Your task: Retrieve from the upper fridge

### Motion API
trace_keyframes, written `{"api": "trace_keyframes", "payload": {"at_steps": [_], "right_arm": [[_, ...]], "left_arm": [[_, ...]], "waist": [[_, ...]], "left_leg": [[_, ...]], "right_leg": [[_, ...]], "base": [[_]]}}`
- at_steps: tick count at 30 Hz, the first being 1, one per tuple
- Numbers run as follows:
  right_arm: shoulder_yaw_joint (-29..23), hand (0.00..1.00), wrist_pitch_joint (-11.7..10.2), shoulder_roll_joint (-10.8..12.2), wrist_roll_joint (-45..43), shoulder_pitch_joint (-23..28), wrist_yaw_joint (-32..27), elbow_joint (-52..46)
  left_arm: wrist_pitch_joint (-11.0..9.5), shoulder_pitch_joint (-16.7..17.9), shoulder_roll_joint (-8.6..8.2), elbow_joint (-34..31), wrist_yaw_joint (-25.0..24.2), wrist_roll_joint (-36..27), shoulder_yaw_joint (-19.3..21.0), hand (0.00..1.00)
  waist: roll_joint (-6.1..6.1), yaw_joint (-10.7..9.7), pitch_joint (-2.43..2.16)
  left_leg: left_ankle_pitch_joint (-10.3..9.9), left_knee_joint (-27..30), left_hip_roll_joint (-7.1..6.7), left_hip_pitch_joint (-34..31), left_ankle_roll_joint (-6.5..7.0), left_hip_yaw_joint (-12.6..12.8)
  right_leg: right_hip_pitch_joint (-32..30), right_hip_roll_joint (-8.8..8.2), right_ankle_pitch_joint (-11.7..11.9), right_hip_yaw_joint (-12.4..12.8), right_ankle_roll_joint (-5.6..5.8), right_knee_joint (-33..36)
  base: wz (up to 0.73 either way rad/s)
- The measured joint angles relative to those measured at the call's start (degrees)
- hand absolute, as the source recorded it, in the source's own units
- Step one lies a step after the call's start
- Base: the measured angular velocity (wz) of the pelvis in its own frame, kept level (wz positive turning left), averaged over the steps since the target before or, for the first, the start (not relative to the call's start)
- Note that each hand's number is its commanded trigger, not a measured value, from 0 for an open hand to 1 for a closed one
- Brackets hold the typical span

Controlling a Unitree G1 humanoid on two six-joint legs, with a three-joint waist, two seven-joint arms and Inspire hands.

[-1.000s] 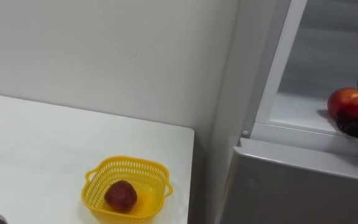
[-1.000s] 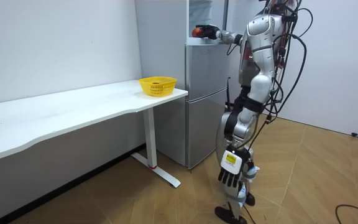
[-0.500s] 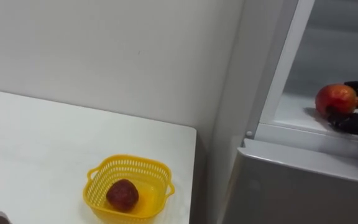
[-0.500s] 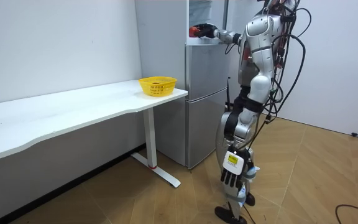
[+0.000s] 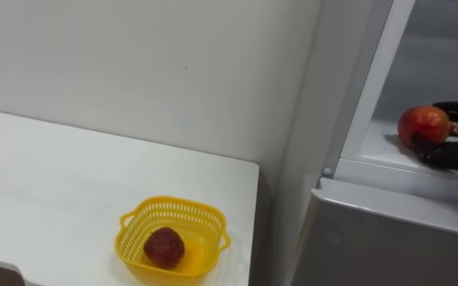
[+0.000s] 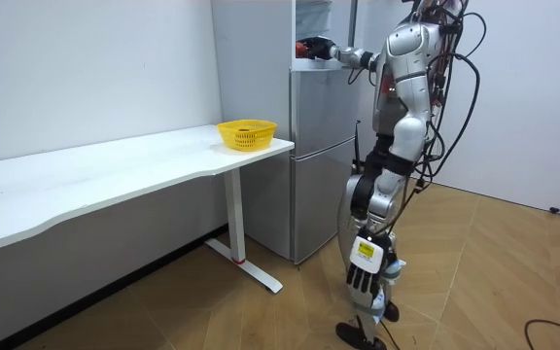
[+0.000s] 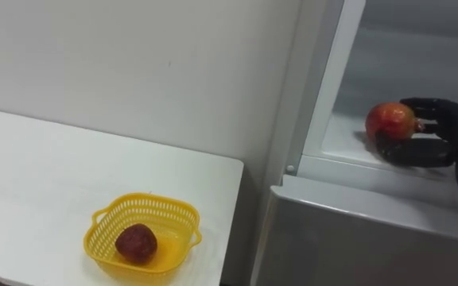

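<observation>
A round red fruit (image 7: 391, 121) shows at the upper right of the frame, inside the open upper fridge (image 7: 336, 95), near the front edge of its white shelf (image 7: 342, 141). The right hand (image 7: 440, 127) has its dark fingers curled around it. At lower left, a yellow basket (image 7: 102, 230) holding one dark red fruit (image 7: 136, 242) stands near the right edge of the white counter (image 7: 38, 175), with bare counter to its left. In the room view, the left hand (image 6: 361, 278) hangs relaxed, low in the frame.
</observation>
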Motion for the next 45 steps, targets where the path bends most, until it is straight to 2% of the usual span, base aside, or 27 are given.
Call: {"api": "trace_keyframes", "payload": {"at_steps": [6,8,11,15,16,19,21,25,27,29,32,37,40,45], "right_arm": [[-0.01,1.0,0.05,0.02,0.34,0.2,-1.56,-5.3],[0.0,1.0,-0.01,0.03,0.64,0.77,-3.4,-9.1],[0.0,1.0,-0.01,0.12,1.0,1.12,-5.11,-12.13],[-0.08,1.0,-0.25,0.77,-0.91,3.55,-6.0,-18.51],[-0.06,1.0,-0.3,1.51,-1.29,3.89,-6.74,-19.73],[0.13,1.0,-0.43,1.95,-1.53,7.27,-8.71,-25.36],[0.28,1.0,-0.47,2.96,-2.39,7.81,-9.56,-27.44],[-0.17,1.0,-0.75,3.74,-2.96,8.61,-13.01,-34.23],[-0.24,1.0,-2.04,3.77,-2.97,8.62,-14.72,-36.87],[-0.52,1.0,-3.01,3.84,-2.96,8.65,-15.55,-38.17],[-1.43,1.0,-3.46,4.29,-2.96,8.86,-17.06,-40.29],[-1.81,1.0,-3.48,4.94,-5.94,12.19,-19.7,-47.36],[-1.78,1.0,-3.69,4.94,-9.51,12.34,-20.34,-50.58],[-1.38,1.0,-6.34,6.19,-16.52,12.34,-20.05,-56.03]], "left_arm": [[-0.09,-0.14,0.0,-0.26,0.57,0.1,0.08,0.0],[-0.29,-0.4,0.0,-0.25,0.99,0.1,0.08,0.0],[-1.26,-0.82,-0.05,-0.3,1.53,0.19,0.07,0.0],[-1.3,-0.7,-0.06,-0.25,2.0,0.09,-0.13,0.0],[-1.22,-0.74,0.01,-0.24,2.1,0.1,-0.92,0.0],[-1.28,-1.11,0.02,-0.24,3.1,0.1,-2.31,0.0],[-1.32,-1.09,-0.07,0.08,3.78,0.09,-2.88,0.0],[-1.29,-0.83,-0.72,0.17,4.4,0.06,-2.77,0.0],[-1.31,-0.85,-0.9,0.2,4.86,0.05,-2.77,0.0],[-1.66,-0.91,-0.94,0.19,4.98,0.04,-2.79,0.0],[-2.45,-0.79,-1.27,0.28,4.97,0.02,-2.81,0.0],[-2.41,-0.94,-1.42,1.26,4.74,-0.05,-2.7,0.0],[-2.56,-0.99,-1.48,1.22,4.47,-0.04,-2.73,0.0],[-4.05,-1.84,-1.5,1.27,4.34,-0.08,-3.26,0.0]], "waist": [[0.81,-0.39,-0.07],[1.29,-0.29,-0.3],[1.48,-0.02,-0.4],[1.76,-0.26,-0.26],[1.97,-0.36,-0.1],[2.3,-0.38,-0.05],[2.41,-0.89,0.0],[3.0,-1.78,-0.35],[3.58,-2.01,-0.68],[3.83,-2.29,-0.78],[4.24,-2.77,-0.58],[4.74,-2.98,-0.39],[4.97,-2.93,-0.23],[4.77,-2.78,-0.12]], "left_leg": [[0.0,-0.27,0.01,-0.1,0.01,0.29],[0.01,-0.26,0.01,0.05,0.01,0.35],[0.01,-0.21,0.08,0.21,0.01,0.39],[0.01,-0.24,0.15,0.5,0.01,0.25],[0.01,-0.35,0.14,0.84,0.01,0.18],[0.01,-0.49,0.12,0.96,0.01,0.35],[0.01,-0.49,0.15,0.98,0.0,0.62],[-0.01,-0.63,0.26,-0.13,0.01,1.4],[-0.01,-0.69,0.38,-0.02,0.0,1.84],[-0.01,-0.69,0.43,0.19,0.0,1.97],[0.0,-0.64,0.48,0.29,0.0,2.29],[0.0,-0.64,0.58,0.53,0.0,2.65],[0.0,-0.68,0.59,0.78,0.0,2.94],[0.0,-0.75,0.65,0.82,0.0,3.48]], "right_leg": [[-0.37,0.26,0.01,0.75,-0.02,-0.03],[-0.33,0.25,0.01,0.86,-0.01,0.0],[-0.26,0.37,0.02,1.17,-0.02,-0.01],[0.02,0.42,0.02,1.24,-0.03,-0.08],[0.26,0.43,0.02,1.39,-0.02,-0.11],[0.3,0.41,0.02,1.43,-0.02,-0.11],[0.23,0.47,0.02,1.74,-0.03,-0.06],[-1.03,0.58,0.13,2.41,-0.1,0.05],[-1.11,0.7,0.24,2.9,-0.17,0.04],[-0.94,0.76,0.25,3.09,-0.18,0.06],[-0.91,0.81,0.26,3.39,-0.2,0.15],[-1.3,0.85,0.27,3.74,-0.22,0.26],[-1.49,0.86,0.26,3.99,-0.23,0.28],[-1.59,1.02,0.24,4.62,-0.24,0.01]], "base": [[-0.02],[0.0],[-0.03],[-0.01],[0.0],[0.0],[-0.02],[-0.09],[-0.11],[-0.05],[-0.05],[-0.06],[-0.04],[-0.04]]}}
